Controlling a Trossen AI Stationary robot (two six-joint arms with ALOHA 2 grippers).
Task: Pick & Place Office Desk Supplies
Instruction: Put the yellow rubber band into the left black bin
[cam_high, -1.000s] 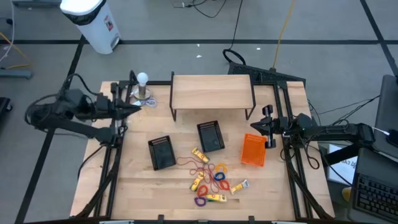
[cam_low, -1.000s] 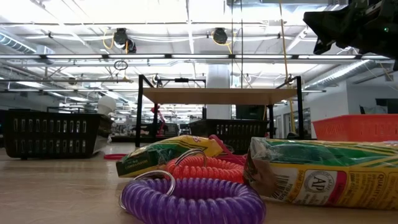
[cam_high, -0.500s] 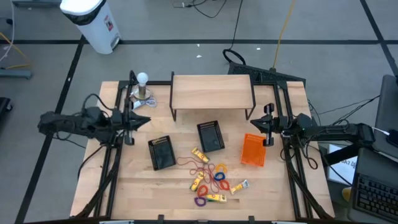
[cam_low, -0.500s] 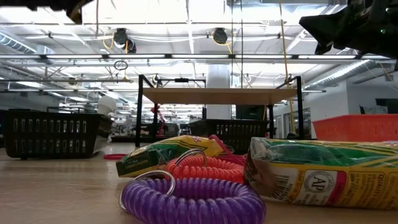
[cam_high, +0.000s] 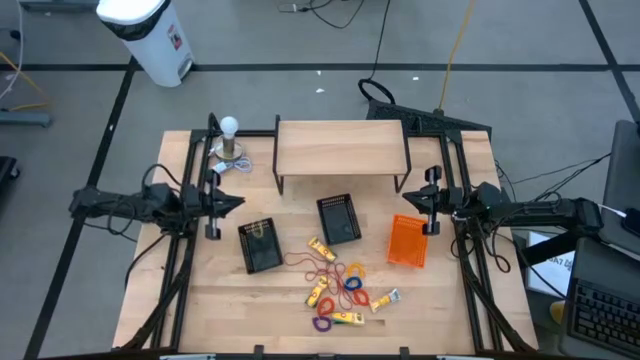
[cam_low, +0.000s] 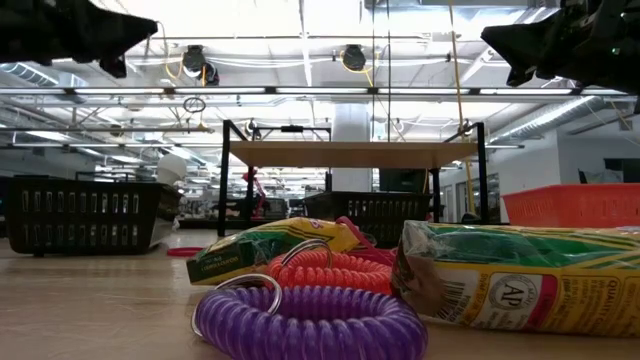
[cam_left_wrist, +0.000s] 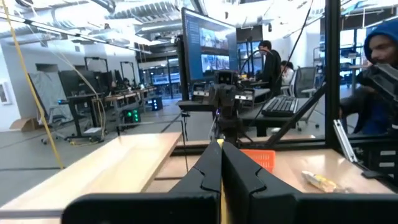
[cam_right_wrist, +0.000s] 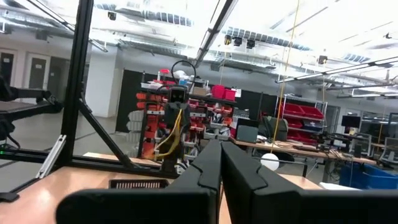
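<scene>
Supplies (cam_high: 338, 288) lie loose on the near bench (cam_high: 220, 300); sorting looks barely begun, with something yellowish in the left basket (cam_high: 260, 245). Left gripper (cam_high: 236, 202) and right gripper (cam_high: 412, 199) hover closed, empty.

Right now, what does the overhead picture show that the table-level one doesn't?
Only the overhead view shows the white trash bin and the whole pile of supplies. Only the table-level view shows the ceiling lights and the printing on the yellow packet. Both show the wooden shelf, the black baskets and the orange basket.
</scene>
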